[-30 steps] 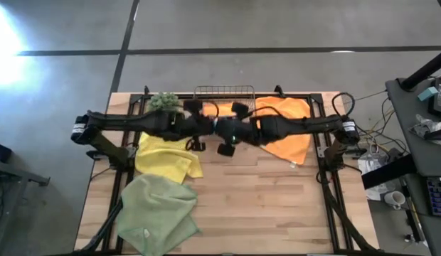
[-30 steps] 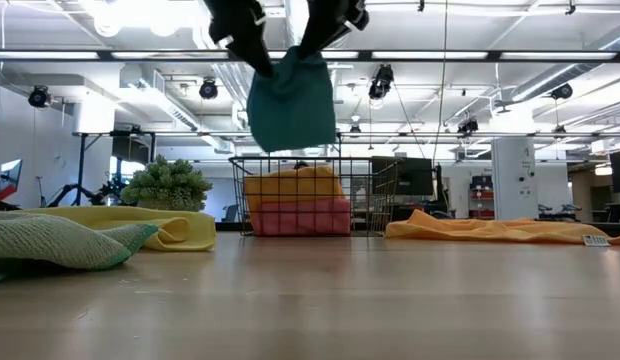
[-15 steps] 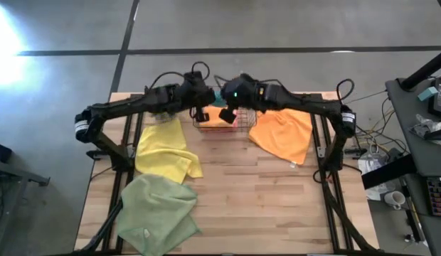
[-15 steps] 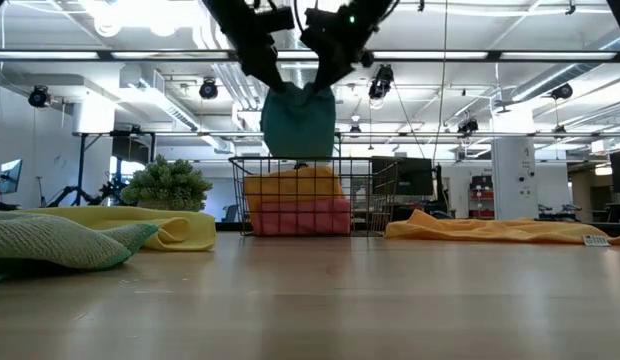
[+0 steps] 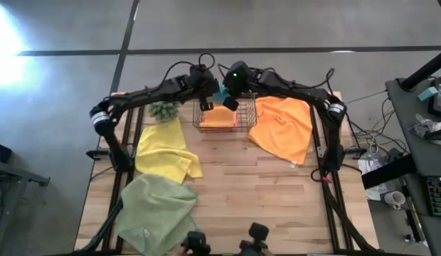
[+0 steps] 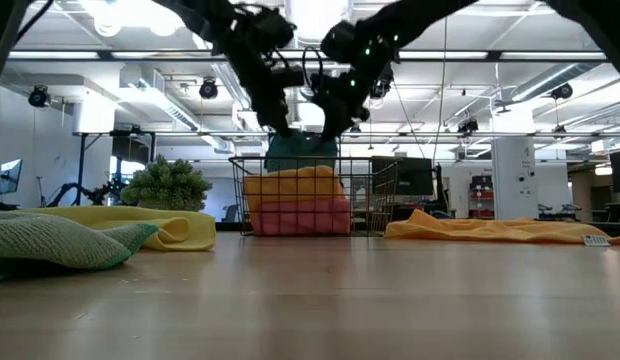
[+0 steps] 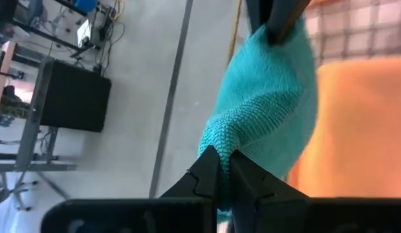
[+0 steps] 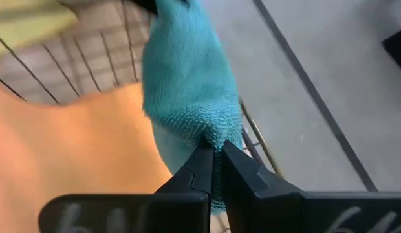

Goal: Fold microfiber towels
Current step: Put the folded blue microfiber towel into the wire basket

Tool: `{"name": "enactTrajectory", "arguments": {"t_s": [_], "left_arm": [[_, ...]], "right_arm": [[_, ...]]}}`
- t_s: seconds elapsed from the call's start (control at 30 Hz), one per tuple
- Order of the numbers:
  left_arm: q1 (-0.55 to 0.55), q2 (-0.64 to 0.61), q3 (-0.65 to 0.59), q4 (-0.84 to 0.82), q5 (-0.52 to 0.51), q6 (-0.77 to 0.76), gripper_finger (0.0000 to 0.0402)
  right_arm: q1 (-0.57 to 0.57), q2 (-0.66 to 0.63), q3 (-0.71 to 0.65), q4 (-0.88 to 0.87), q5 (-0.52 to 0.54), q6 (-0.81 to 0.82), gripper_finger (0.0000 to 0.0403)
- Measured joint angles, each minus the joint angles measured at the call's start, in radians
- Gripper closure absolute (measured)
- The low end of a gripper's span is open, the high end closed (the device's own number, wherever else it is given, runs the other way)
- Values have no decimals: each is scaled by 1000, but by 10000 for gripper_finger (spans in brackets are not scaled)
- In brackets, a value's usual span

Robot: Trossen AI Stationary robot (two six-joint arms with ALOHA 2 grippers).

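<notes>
Both end effectors clamp one teal towel (image 5: 219, 93) over the back edge of the copper wire basket (image 5: 243, 118): the left end effector (image 7: 218, 169) pinches one bunched corner, the right end effector (image 8: 212, 155) another. Inside the basket lie an orange towel (image 6: 290, 184) on a pink towel (image 6: 298, 215). On the bench (image 5: 263, 206) lie a second orange towel (image 5: 283, 128), a yellow towel (image 5: 163, 149) and a sage green towel (image 5: 156, 213).

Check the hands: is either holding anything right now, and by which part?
Both. The left hand and right hand each pinch an upper edge of the folded teal towel, which hangs between them over the wire basket.
</notes>
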Motion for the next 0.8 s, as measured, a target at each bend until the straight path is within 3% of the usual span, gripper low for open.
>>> {"name": "enactTrajectory", "arguments": {"t_s": [0.37, 0.6, 0.7, 0.8], "left_arm": [[7, 54, -5, -143, 29, -2, 399], [-10, 37, -3, -273, 269, -81, 399], [-15, 37, -5, -324, 310, -95, 399], [-17, 37, -5, -365, 317, -100, 399]], "right_arm": [[-32, 60, 0, -50, -157, -68, 392], [-22, 57, 0, -150, -319, -18, 392], [-9, 66, 0, -165, -458, 16, 392], [18, 79, -2, -168, -482, 18, 392]]}}
